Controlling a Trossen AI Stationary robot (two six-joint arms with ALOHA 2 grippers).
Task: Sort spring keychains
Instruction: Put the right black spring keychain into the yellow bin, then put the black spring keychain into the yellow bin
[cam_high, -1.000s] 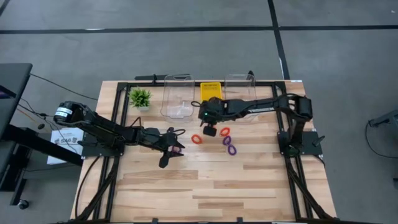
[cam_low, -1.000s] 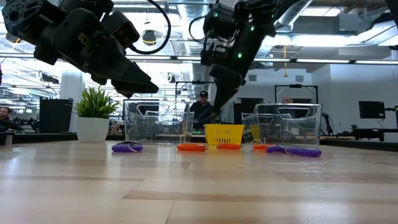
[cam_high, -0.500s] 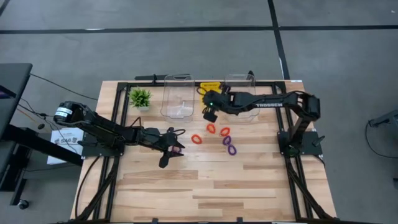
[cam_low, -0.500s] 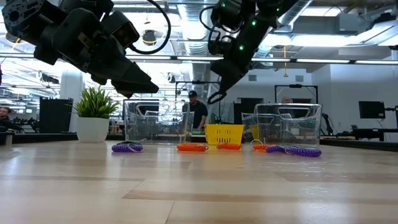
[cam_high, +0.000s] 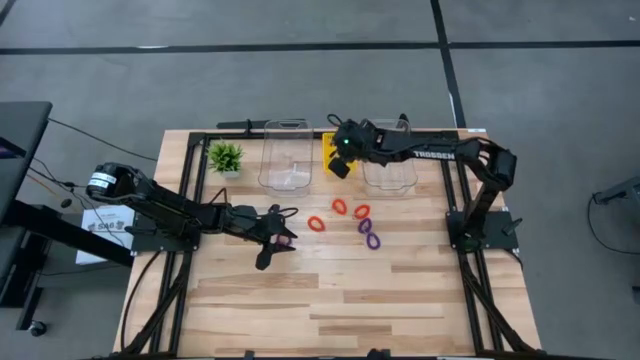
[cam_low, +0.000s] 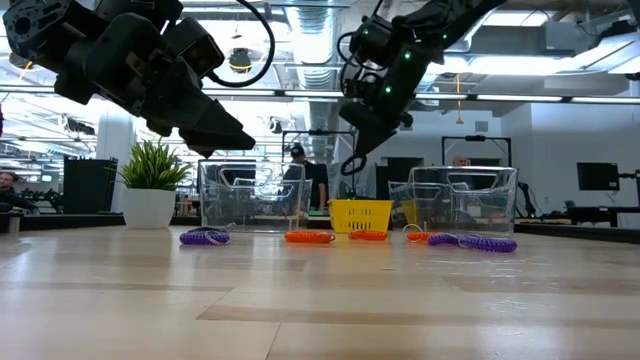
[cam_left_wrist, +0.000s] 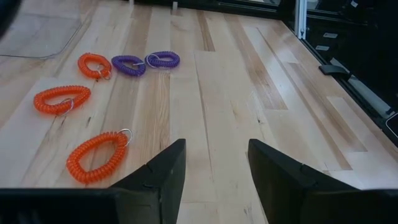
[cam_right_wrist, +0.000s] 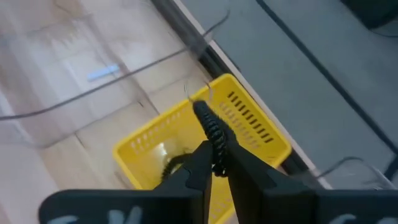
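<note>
My right gripper (cam_right_wrist: 214, 165) is shut on a black spring keychain (cam_right_wrist: 213, 134) and hovers over the small yellow bin (cam_high: 336, 146) at the table's far edge. On the table's middle lie three red keychains (cam_high: 339, 207) and two purple ones (cam_high: 369, 234), flat on the wood. My left gripper (cam_left_wrist: 214, 168) is open and hangs above the table, left of them. A third purple keychain (cam_high: 284, 239) lies right by it. The left wrist view shows the red (cam_left_wrist: 95, 155) and purple (cam_left_wrist: 163, 60) loops ahead of the fingers. My right gripper pinches the black keychain's coil (cam_right_wrist: 216, 152) between its two fingers, coming from above and slanting toward the far edge. The coil's free end with its metal ring (cam_right_wrist: 199, 94) sticks out past the fingertips. It is lifted clear, above the yellow bin's opening.
Two clear plastic bins (cam_high: 285, 155) (cam_high: 388, 158) stand on either side of the yellow bin at the far edge. A small green plant in a white pot (cam_high: 225, 157) stands at the far left. The near half of the table is bare wood. People show in the room behind.
My right gripper, shut on the black keychain, has risen from among the loops in the table's middle and moved toward the far edge until it hangs over the yellow bin. The keychains on the table have stayed where they were.
</note>
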